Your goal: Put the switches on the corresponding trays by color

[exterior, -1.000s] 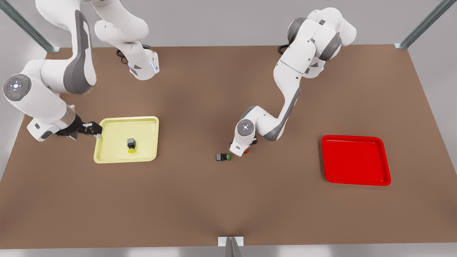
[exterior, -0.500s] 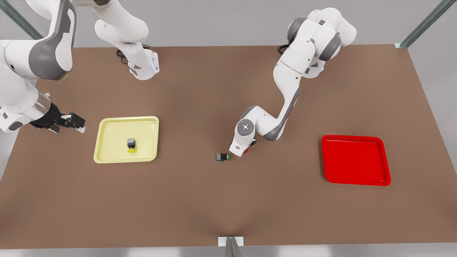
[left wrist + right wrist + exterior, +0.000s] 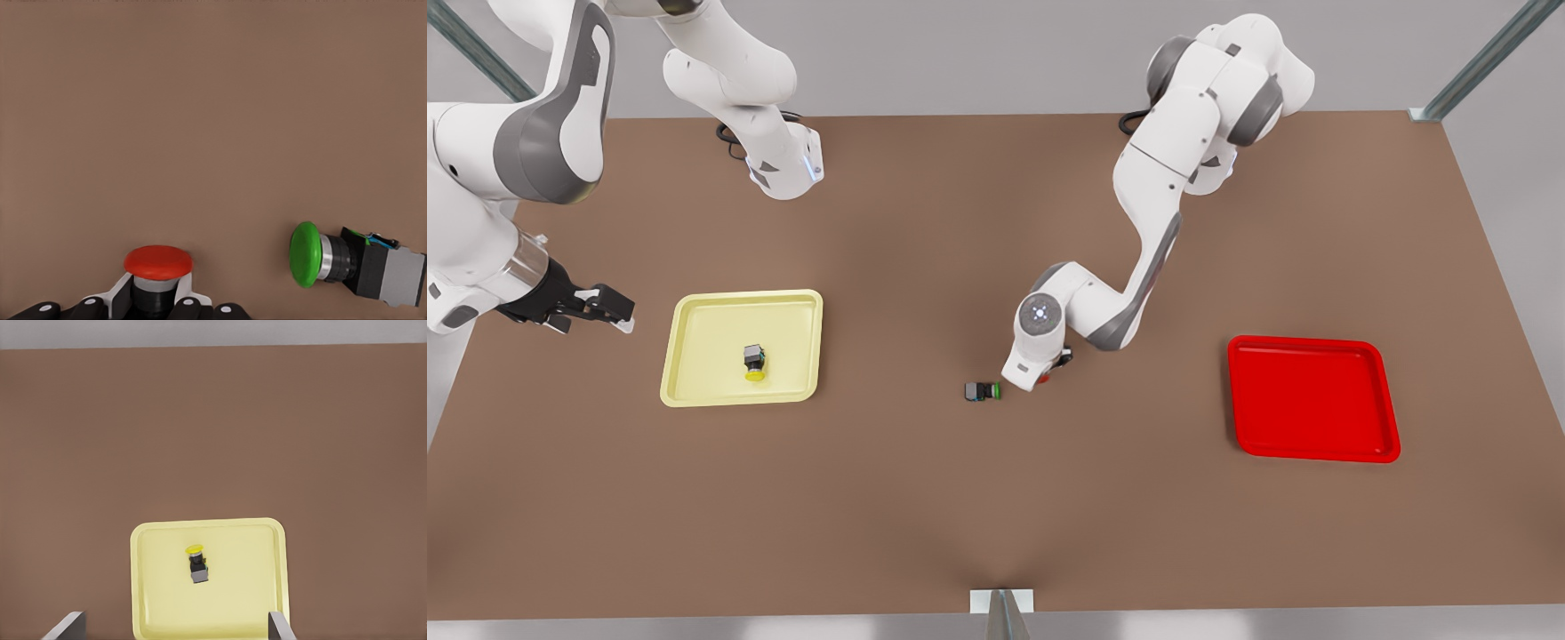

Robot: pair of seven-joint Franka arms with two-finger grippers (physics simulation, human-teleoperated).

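Switches with coloured caps are spread over the brown table [image 3: 925, 516]. The yellow switch [image 3: 754, 362] lies inside the pale yellow tray [image 3: 685, 356], near the middle of its floor, and it touches no gripper. In the right wrist view this yellow switch [image 3: 196, 563] lies on its side with the cap towards the far rim of the yellow tray [image 3: 150, 587].

The green switch [image 3: 983, 391] lies on its side on the bare table near the centre, between the two trays, with its cap pointing to the front view's right. The red switch [image 3: 1041, 378] is just beside it, partly hidden under the wrist of the arm that reaches down there. In the left wrist view the red switch [image 3: 158, 270] lies on its side with its red cap towards the top of the picture, and the left gripper [image 3: 155, 303] pinches its dark body between the two pale fingers [image 3: 115, 299]. The green switch [image 3: 353, 259] lies close to it but apart. I cannot tell if the red switch touches the table.

The red tray [image 3: 1312, 397] is on the front view's right, well apart from both switches in the centre, and nothing lies in it.

The right gripper [image 3: 609, 311] hangs over the table just beside the yellow tray, on the front view's left of it. Its jaws are spread and hold nothing; their two tips [image 3: 67, 625] frame the yellow tray in the right wrist view.
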